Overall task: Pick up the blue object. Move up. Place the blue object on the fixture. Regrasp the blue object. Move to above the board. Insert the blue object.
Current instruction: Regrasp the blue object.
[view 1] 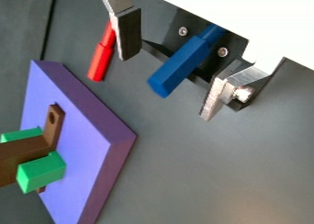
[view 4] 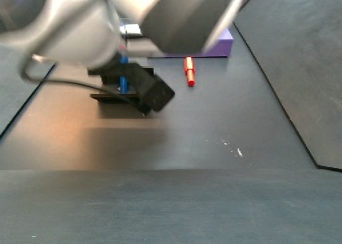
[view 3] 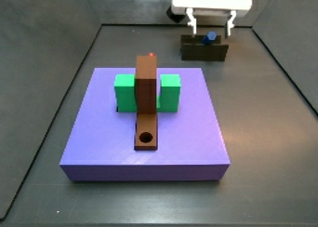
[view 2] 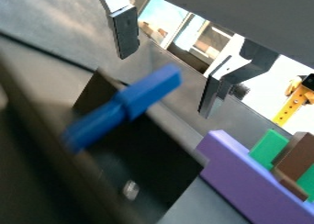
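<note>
- At the top right of a side view, the gripper (view 3: 213,33) hangs open over the dark olive-brown block fixture (view 3: 204,50).
- The slim bright-blue peg, the blue object (view 1: 186,61), rests on that fixture, unheld between the fingers.
- Judged left: regrasp, then insertion into the long brown plank board (view 3: 147,100).

Red stick (view 1: 101,56), green block (view 3: 125,92) (lilac slab (view 3: 187,138)).
</note>
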Robot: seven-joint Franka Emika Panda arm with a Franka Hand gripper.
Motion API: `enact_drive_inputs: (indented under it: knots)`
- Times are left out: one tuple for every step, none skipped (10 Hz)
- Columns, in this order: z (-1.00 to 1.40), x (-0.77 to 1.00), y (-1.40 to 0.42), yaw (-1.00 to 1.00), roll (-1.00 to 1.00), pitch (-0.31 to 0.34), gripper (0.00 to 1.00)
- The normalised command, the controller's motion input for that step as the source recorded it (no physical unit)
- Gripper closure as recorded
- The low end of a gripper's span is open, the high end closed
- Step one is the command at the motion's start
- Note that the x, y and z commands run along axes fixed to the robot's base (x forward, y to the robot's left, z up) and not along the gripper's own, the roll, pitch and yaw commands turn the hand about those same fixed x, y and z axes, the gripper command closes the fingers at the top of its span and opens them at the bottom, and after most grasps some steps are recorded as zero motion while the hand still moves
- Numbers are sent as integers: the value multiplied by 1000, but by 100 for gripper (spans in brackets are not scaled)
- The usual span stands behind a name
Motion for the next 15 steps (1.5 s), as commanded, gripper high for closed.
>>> enact_drive_inputs:
  knots:
    - [786,23,-91,-60,323,-223,0]
    - [369,-211,0,-166,394,-346,0]
    - [323,-246,-40,-197,543,-280,0]
    - [303,-271,-34,-191,657,-194,0]
    - [246,-240,-106,-186,866,-103,0]
    - [189,-206,-211,-211,1000,-6,0]
    - [166,-214,-203,-209,1000,0,0]
    - [80,-229,-166,-197,1000,0,0]
    - [0,-157,-200,-151,1000,57,0]
    - [0,-71,-234,-117,1000,97,0]
    - [0,-37,-214,-114,1000,114,0]
    - [0,0,-154,-106,1000,117,0]
    - [9,0,-123,-89,1000,103,0]
    - [46,0,-91,-49,1000,109,0]
    - [91,11,-43,0,1000,123,0]
